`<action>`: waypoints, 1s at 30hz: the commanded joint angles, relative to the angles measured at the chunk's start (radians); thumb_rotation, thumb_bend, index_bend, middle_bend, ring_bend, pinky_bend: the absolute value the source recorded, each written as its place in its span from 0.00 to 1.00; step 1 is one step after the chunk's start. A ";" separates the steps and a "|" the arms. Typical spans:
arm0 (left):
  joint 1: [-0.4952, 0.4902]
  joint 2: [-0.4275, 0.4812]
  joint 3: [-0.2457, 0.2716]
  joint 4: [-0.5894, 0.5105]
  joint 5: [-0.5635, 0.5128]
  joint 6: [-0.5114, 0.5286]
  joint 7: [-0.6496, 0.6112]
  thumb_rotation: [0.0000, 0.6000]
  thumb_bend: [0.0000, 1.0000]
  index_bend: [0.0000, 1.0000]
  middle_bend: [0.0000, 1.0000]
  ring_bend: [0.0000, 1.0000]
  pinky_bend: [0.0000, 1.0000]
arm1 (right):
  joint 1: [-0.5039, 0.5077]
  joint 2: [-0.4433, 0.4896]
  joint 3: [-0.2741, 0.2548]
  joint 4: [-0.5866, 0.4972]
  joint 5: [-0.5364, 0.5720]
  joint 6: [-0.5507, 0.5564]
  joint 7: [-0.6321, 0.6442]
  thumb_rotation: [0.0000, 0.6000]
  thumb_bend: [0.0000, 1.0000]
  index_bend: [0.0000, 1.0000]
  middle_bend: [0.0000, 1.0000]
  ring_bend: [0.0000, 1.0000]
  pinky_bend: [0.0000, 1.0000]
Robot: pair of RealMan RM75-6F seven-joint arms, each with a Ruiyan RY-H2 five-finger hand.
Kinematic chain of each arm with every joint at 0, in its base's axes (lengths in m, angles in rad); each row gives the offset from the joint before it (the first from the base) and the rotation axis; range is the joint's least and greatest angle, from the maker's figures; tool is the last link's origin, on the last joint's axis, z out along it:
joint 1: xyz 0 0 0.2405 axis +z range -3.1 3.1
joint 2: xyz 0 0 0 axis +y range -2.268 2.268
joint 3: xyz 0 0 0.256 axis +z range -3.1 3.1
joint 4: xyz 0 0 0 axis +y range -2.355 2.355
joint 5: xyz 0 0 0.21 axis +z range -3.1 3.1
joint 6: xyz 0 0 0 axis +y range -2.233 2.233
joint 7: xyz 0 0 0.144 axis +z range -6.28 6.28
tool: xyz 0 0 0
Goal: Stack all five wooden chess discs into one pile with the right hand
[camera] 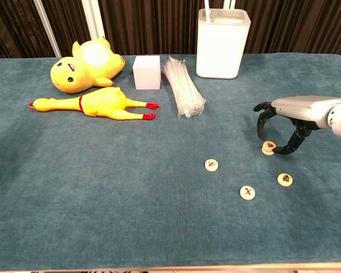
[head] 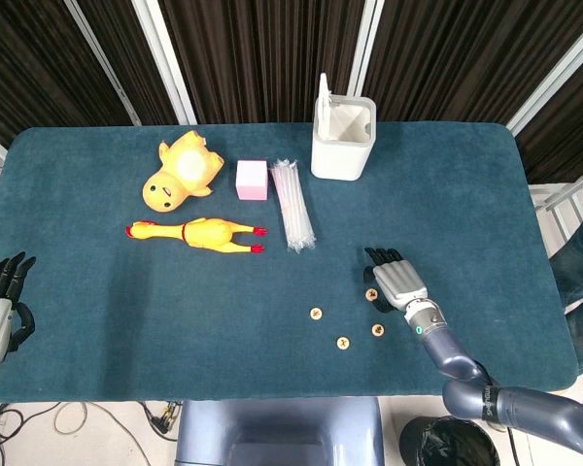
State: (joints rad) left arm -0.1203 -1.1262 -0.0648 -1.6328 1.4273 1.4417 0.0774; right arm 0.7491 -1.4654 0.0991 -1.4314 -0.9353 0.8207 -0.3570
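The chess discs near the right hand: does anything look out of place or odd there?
Nothing looks damaged. Three single discs lie flat and apart on the cloth. The small stack under the right hand looks slightly uneven, but it is too small to judge.

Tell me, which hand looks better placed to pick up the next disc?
The right hand. It hangs just over the small pile, with three loose discs lying close by. The left hand sits at the table's far left edge, away from them all.
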 commanded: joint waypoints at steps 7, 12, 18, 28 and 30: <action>0.001 -0.002 -0.001 -0.002 0.000 0.004 0.007 1.00 0.82 0.07 0.00 0.00 0.06 | -0.057 0.125 -0.015 -0.148 -0.070 0.083 0.026 1.00 0.38 0.30 0.00 0.00 0.09; 0.004 -0.002 -0.001 -0.004 0.001 0.010 0.010 1.00 0.82 0.07 0.00 0.00 0.07 | -0.120 0.185 -0.045 -0.225 -0.163 0.161 0.072 1.00 0.38 0.30 0.00 0.00 0.09; 0.006 -0.002 -0.001 -0.006 0.004 0.015 0.011 1.00 0.82 0.07 0.00 0.00 0.07 | -0.197 0.214 -0.111 -0.259 -0.299 0.235 0.131 1.00 0.38 0.30 0.00 0.00 0.09; 0.008 -0.002 0.001 -0.009 0.009 0.020 0.014 1.00 0.82 0.07 0.00 0.00 0.07 | -0.270 0.130 -0.173 -0.216 -0.449 0.318 0.136 1.00 0.38 0.32 0.00 0.00 0.09; 0.008 -0.001 0.000 -0.008 0.007 0.019 0.012 1.00 0.82 0.07 0.00 0.00 0.07 | -0.276 0.104 -0.173 -0.197 -0.460 0.321 0.130 1.00 0.38 0.33 0.00 0.00 0.09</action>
State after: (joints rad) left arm -0.1125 -1.1273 -0.0649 -1.6411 1.4343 1.4611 0.0898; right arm 0.4813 -1.3438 -0.0693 -1.6440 -1.3824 1.1349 -0.2191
